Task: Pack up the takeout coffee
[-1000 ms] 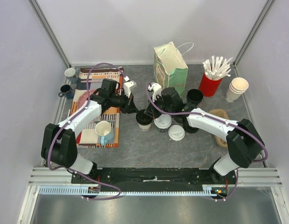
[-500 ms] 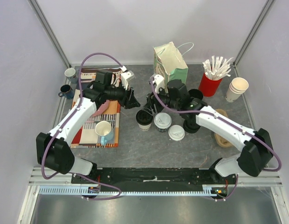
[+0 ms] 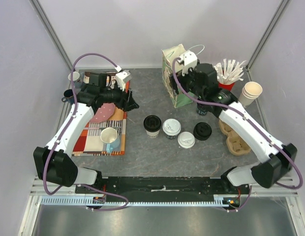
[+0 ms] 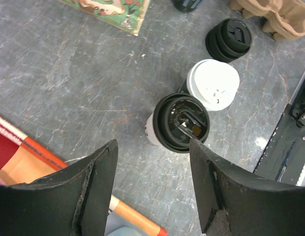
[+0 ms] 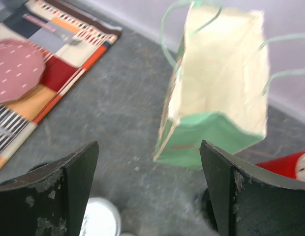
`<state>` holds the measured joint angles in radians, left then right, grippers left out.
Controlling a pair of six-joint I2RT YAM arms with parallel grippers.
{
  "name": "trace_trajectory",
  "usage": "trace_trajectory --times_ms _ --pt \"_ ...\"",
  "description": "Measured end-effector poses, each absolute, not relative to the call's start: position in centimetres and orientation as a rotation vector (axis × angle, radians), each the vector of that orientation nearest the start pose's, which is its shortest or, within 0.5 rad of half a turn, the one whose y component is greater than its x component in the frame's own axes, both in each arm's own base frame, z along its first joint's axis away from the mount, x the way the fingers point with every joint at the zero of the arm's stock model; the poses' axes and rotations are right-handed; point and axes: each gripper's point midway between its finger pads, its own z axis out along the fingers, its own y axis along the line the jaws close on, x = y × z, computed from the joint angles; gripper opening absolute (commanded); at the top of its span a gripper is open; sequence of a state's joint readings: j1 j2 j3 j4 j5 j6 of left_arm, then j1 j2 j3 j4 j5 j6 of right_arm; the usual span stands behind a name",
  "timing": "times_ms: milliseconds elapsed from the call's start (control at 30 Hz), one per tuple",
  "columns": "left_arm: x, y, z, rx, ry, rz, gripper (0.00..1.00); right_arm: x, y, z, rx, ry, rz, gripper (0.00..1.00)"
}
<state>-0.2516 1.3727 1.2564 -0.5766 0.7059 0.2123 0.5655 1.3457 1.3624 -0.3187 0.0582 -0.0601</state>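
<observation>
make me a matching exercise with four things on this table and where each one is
1 green bag
2 mug with blue handle
3 red cup
4 cardboard carrier

a on the striped mat
b holding white sticks
c right of the black lid
d standing open at the back

Pairs: 1-d, 2-a, 3-b, 4-c

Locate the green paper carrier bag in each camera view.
Top external: green paper carrier bag, rear centre.
Left wrist: its patterned corner, top edge.
Right wrist: centre-right, mouth open.
Shared landmark: multicoloured striped cloth placemat, on the left in all three.
</observation>
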Motion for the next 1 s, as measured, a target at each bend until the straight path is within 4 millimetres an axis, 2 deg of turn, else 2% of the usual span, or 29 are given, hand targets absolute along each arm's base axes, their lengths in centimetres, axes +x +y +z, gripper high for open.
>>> trace_trajectory --times_ms 100,167,300,400,433,500,533,600,667,867,933,1000 --pt "32.4 -18.2 23.5 0.827 2.025 -0.797 0.67 40.4 22.7 33.4 -0.551 1.780 0.205 0.92" --pt "32.6 -17.7 23.5 0.814 2.029 -0.788 0.67 42.5 23.3 33.0 -0.566 1.783 0.156 0.91" --pt "32.8 -17.0 23.4 0.789 2.042 -0.779 0.67 47.0 23.8 29.7 -0.607 1.847 0.044 0.89" --pt "33.0 -16.5 23.4 0.774 2.049 -0.774 0.67 49.3 23.5 26.9 -0.647 1.904 -0.036 0.68" --pt "33.1 -16.4 23.4 0.770 2.050 -0.773 0.67 50.1 23.4 25.7 -0.662 1.928 -0.063 0.48" --pt "33.1 -16.3 23.4 0.766 2.050 -0.772 0.67 51.1 23.1 24.2 -0.694 1.957 -0.105 0.31" --pt "33.1 -16.2 23.4 0.766 2.049 -0.774 0.67 51.4 23.0 23.5 -0.703 1.971 -0.121 0.16" --pt "33.1 -16.3 23.4 0.766 2.048 -0.777 0.67 51.6 22.8 22.9 -0.721 1.987 -0.144 0.00" --pt "33.1 -16.3 23.4 0.766 2.048 -0.777 0.67 51.5 22.6 22.9 -0.738 1.991 -0.155 0.00" --pt "33.2 -15.9 23.4 0.755 2.049 -0.772 0.66 51.5 22.5 24.7 -0.780 1.943 -0.172 0.00" --pt "33.4 -15.5 23.6 0.744 2.049 -0.765 0.67 51.0 22.6 26.5 -0.792 1.904 -0.152 0.00" --pt "33.5 -15.0 23.8 0.727 2.046 -0.752 0.66 50.0 22.8 29.4 -0.802 1.842 -0.111 0.00"
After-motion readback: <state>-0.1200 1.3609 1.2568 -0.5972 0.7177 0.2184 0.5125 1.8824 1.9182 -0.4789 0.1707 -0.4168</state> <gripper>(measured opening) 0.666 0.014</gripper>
